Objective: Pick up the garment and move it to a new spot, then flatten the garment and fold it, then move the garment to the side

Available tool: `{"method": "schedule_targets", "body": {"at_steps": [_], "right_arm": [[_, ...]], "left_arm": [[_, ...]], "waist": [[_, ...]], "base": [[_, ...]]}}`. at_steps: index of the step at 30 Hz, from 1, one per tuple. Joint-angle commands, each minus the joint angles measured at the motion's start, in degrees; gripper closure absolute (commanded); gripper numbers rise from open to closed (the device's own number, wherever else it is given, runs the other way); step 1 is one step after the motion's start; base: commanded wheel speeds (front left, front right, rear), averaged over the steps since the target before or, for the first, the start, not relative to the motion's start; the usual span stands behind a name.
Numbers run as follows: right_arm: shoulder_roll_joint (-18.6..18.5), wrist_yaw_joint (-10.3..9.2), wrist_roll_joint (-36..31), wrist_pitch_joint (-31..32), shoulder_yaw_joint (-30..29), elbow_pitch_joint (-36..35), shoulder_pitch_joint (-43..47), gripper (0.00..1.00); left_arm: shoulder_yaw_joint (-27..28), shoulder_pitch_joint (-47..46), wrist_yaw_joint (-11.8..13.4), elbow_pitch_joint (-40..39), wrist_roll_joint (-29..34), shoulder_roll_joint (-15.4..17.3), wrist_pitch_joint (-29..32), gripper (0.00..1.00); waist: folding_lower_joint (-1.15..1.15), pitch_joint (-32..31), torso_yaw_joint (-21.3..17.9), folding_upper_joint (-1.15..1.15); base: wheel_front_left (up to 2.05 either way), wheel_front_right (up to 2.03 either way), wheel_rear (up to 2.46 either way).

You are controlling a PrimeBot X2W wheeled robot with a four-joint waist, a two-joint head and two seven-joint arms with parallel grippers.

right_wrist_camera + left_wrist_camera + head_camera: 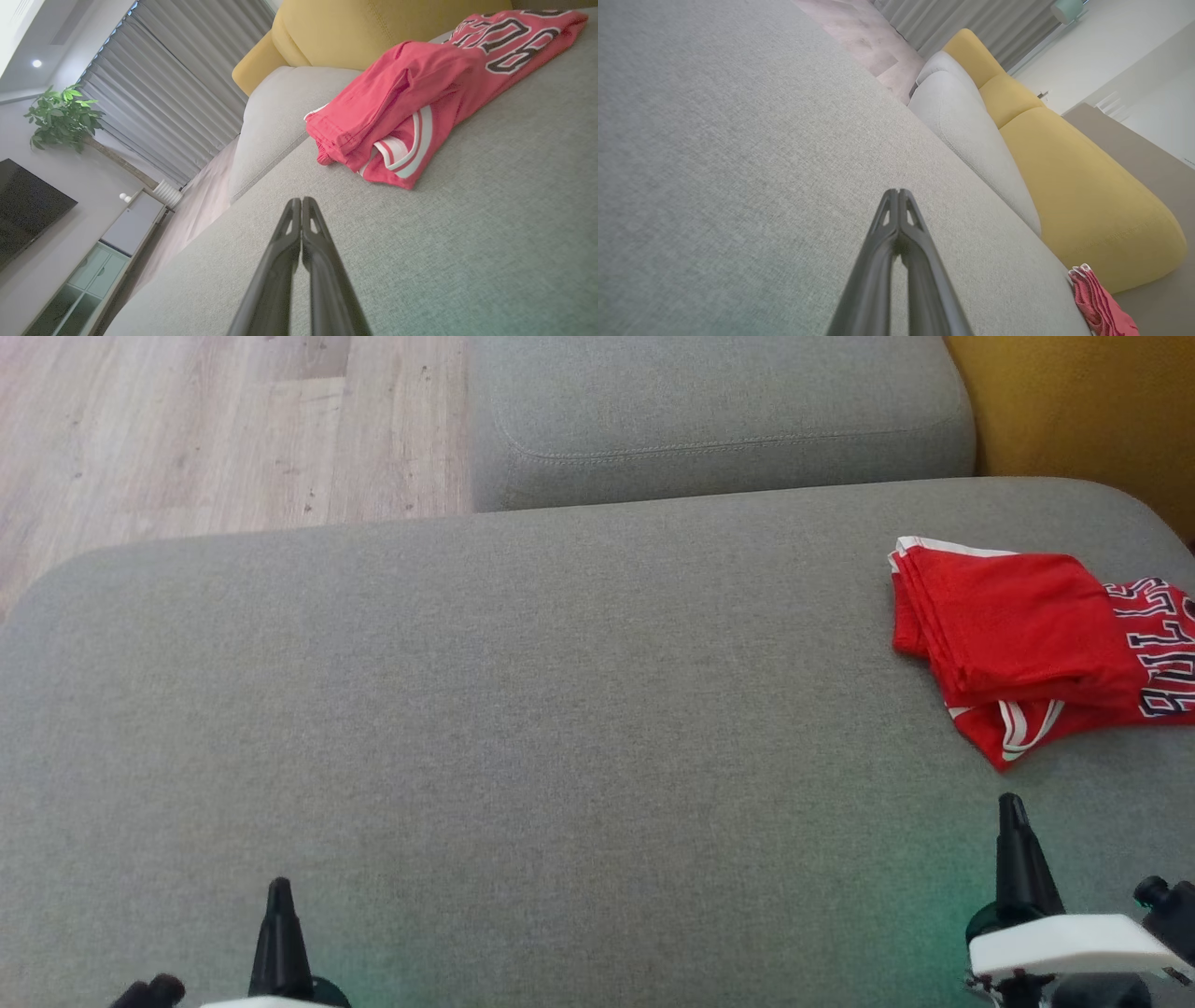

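Note:
The garment (1018,635) is a red jersey with white trim and black lettering, folded into a compact bundle at the far right of the grey sofa seat (523,709). In the right wrist view the garment (420,98) lies just ahead and to the right of my fingers. My right gripper (1013,803) is shut and empty, a short way in front of the garment's near edge. At the lower left, far from the garment, my left gripper (279,885) hovers over bare cushion, shut and empty. The left wrist view catches the garment (1099,305) as a red sliver at the lower right.
A second grey cushion (719,411) adjoins the seat at the back. A yellow cushion (1083,401) rises behind the garment at the back right. Wood floor (205,429) lies beyond the seat's far left edge. The right wrist view shows curtains, a plant and a TV.

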Motion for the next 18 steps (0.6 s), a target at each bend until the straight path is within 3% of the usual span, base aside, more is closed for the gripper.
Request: {"method": "schedule_targets", "body": {"at_steps": [1,18], "right_arm": [[-1.3,0.19,2.0,0.4,0.1,-1.5,-2.9,1.0],[-1.4,0.24,13.6,2.9,-0.6,-1.0,-4.9,1.0]], "left_arm": [[1.6,-3.1,-0.3,-1.5,-1.6,0.8,0.3,1.0],[3.1,-5.7,-0.6,-1.1,-11.6,0.9,2.8,1.0]], "waist": [[0.0,0.0,0.0,0.0],[0.0,0.2,0.2,0.0]], "base": [[0.0,0.0,0.0],[0.0,0.0,0.0]]}}
